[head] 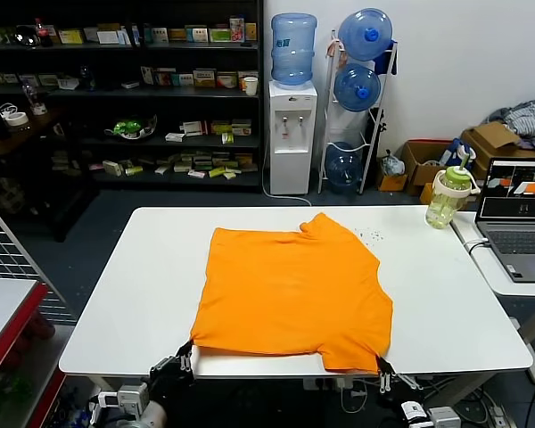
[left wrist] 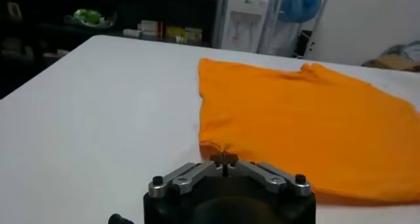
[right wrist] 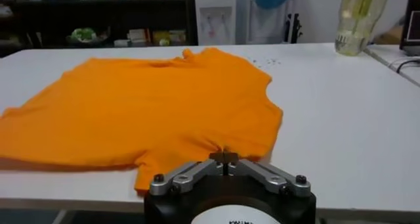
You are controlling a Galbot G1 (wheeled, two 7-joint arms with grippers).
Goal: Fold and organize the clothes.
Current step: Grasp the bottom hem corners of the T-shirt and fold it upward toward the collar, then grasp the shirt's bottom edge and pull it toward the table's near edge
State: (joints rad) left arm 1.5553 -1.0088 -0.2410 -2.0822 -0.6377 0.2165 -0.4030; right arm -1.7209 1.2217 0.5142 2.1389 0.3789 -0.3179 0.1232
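The bright orange T-shirt (head: pixel 290 290) lies spread on the white table (head: pixel 134 294), unfolded, with no lettering showing, its neck toward the right. My left gripper (head: pixel 188 357) is shut on the shirt's near left corner at the table's front edge; in the left wrist view the gripper (left wrist: pixel 224 158) pinches the orange edge (left wrist: pixel 295 127). My right gripper (head: pixel 381 366) is shut on the near right corner; in the right wrist view the gripper (right wrist: pixel 224 157) pinches the puckered fabric (right wrist: pixel 151 107).
A green-lidded bottle (head: pixel 448 196) stands at the table's far right corner, also in the right wrist view (right wrist: pixel 357 15). A laptop (head: pixel 522 214) sits on a side table to the right. A water dispenser (head: pixel 292 134) and shelves stand behind.
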